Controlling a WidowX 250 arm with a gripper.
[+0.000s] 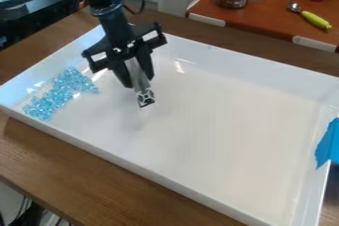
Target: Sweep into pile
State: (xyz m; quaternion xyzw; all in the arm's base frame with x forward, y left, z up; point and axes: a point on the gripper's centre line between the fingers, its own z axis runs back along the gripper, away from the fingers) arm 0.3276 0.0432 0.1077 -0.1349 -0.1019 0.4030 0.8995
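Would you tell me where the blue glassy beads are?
In the camera view, the blue glassy beads lie at the left end of the white rectangular tray, left of the black tool.

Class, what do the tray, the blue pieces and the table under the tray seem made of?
Tray: probably plastic, glossy; smooth white walls catch reflections. Blue pieces: glass or acrylic, shiny and translucent, with bright glints. Table: wood or wood-look laminate, showing streaky brown grain.

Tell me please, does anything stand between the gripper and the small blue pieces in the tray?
Nothing visible stands in the way. From the gripper across to the small blue pieces, at the left of the view, I see only the floor of the white tray.
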